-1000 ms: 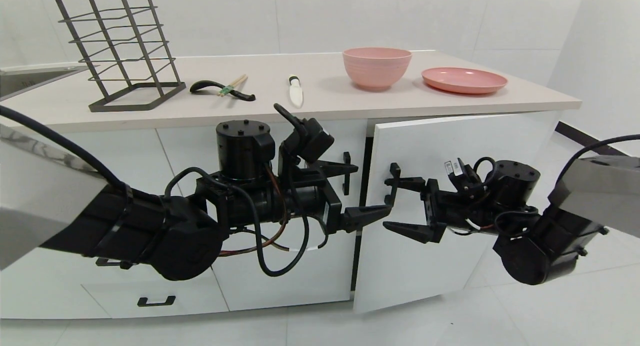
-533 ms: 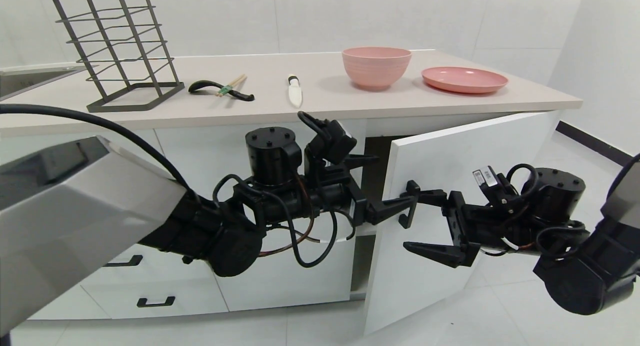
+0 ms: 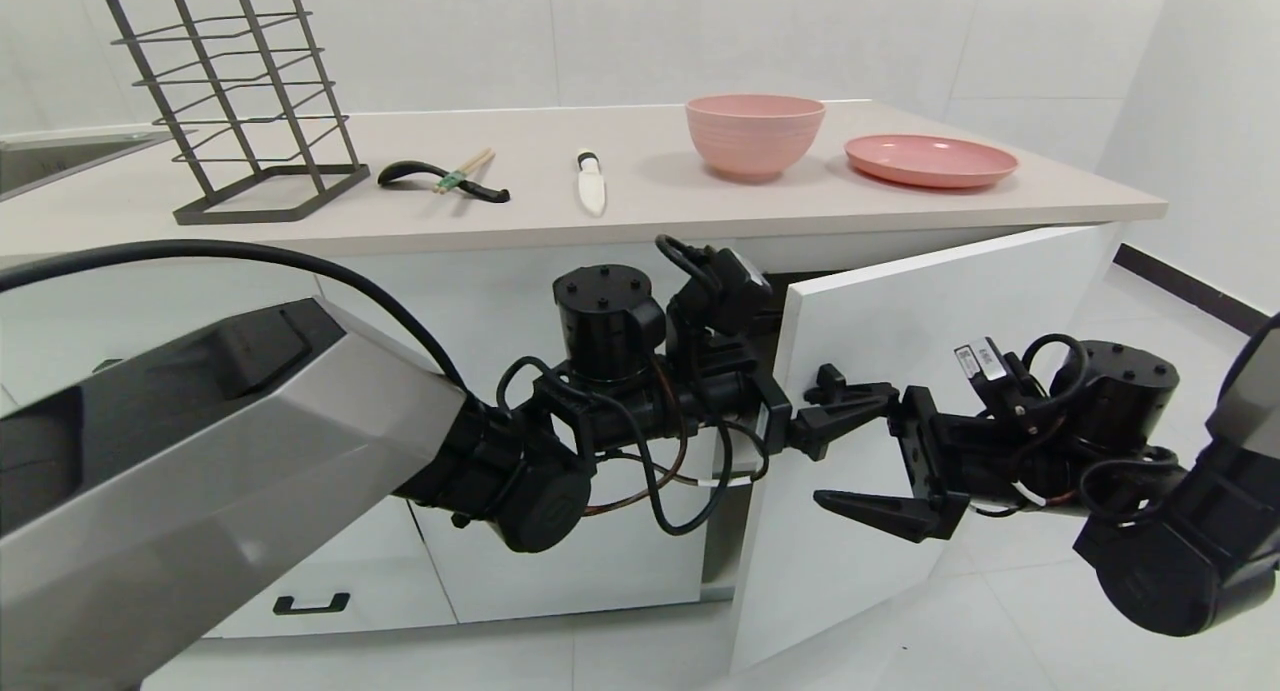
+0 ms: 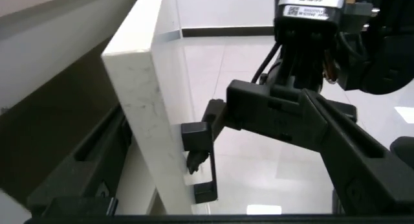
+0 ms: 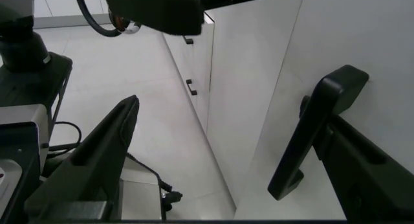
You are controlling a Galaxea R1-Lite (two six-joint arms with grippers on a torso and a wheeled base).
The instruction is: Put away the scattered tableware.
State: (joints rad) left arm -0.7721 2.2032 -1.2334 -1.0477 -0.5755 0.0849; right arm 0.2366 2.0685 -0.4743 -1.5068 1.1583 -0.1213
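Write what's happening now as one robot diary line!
cabinet door: partly open | left gripper: open, straddling door edge | right gripper: open, by handle | bowl, plate: on counter

A pink bowl (image 3: 755,131) and a pink plate (image 3: 930,159) were seen on the beige surface (image 3: 650,206). The rack (image 3: 235,91) and spoon (image 3: 402,170) were coloured black, the cabinet door (image 3: 930,301) plain white.

Bright, even light casts soft shadows; edges bow.
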